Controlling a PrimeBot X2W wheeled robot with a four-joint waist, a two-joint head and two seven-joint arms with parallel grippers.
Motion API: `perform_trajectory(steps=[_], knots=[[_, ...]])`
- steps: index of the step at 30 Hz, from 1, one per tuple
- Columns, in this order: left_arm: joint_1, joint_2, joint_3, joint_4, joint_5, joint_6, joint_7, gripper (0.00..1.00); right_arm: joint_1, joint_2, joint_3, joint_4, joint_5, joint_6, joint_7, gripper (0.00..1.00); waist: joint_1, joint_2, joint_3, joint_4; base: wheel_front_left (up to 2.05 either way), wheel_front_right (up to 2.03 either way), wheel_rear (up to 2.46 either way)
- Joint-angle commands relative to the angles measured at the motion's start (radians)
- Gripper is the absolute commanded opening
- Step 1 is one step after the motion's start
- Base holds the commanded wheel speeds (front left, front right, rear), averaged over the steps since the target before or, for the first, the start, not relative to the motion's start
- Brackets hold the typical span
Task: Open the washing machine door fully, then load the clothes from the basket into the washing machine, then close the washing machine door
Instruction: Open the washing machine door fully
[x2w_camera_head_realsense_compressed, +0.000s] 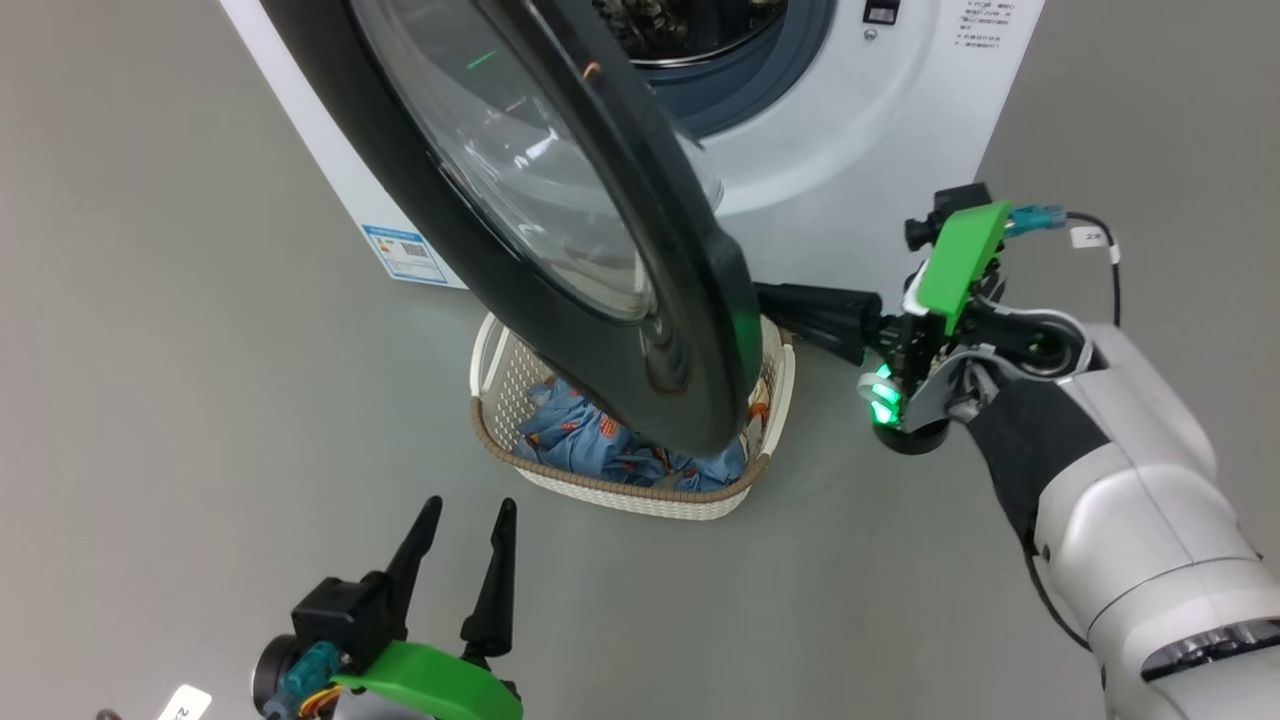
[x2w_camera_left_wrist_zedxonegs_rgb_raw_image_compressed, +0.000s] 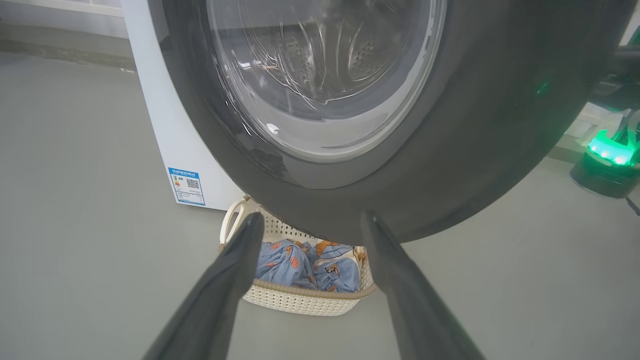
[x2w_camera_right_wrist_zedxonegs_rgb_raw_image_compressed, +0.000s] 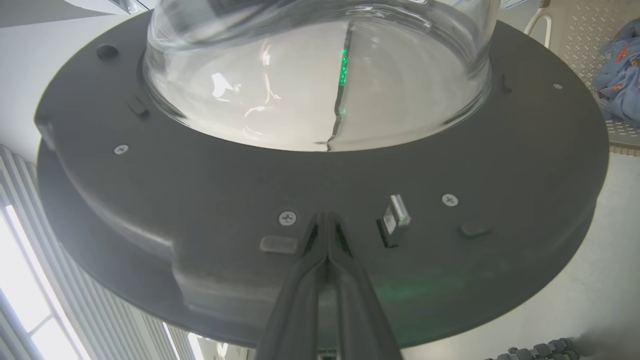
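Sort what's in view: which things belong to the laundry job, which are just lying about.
Job: washing machine, washing machine door, basket, blue clothes.
Lying about: blue label sticker, grey floor.

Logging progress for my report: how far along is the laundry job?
Done: washing machine door stands well open. In hand: shut right gripper touches its inner face, apparently pushing it wider. Left: clothes lie in the basket, left gripper open, empty; loading and closing remain.

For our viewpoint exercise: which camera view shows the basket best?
The head view: the basket shows from above with most of its rim, though the washing machine door hides part. The left wrist view shows its front half; the right wrist view, one corner.
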Motion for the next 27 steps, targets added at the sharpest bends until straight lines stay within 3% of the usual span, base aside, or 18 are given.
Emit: perform_trajectory(steps=[1, 15, 27], knots=[[-0.004, 0.015, 0.035, -0.019, 0.012, -0.003, -0.007, 1.0, 0.011, 0.034, 0.021, -0.031, 0.016, 0.002, -0.003, 0.0, 0.0, 0.0, 0.0, 0.0, 0.0, 0.0, 0.0], [0.002, 0.015, 0.036, -0.024, 0.015, -0.003, -0.007, 1.0, 0.083, 0.034, 0.351, -0.141, 0.267, 0.002, -0.088, 0.0, 0.0, 0.0, -0.005, 0.008, 0.0, 0.0, 0.0], [0.003, 0.015, 0.031, -0.026, 0.013, 0.003, -0.007, 1.0, 0.082, 0.034, 0.542, -0.192, 0.411, 0.002, -0.154, 0.0, 0.0, 0.0, -0.008, 0.014, 0.0, 0.0, 0.0]])
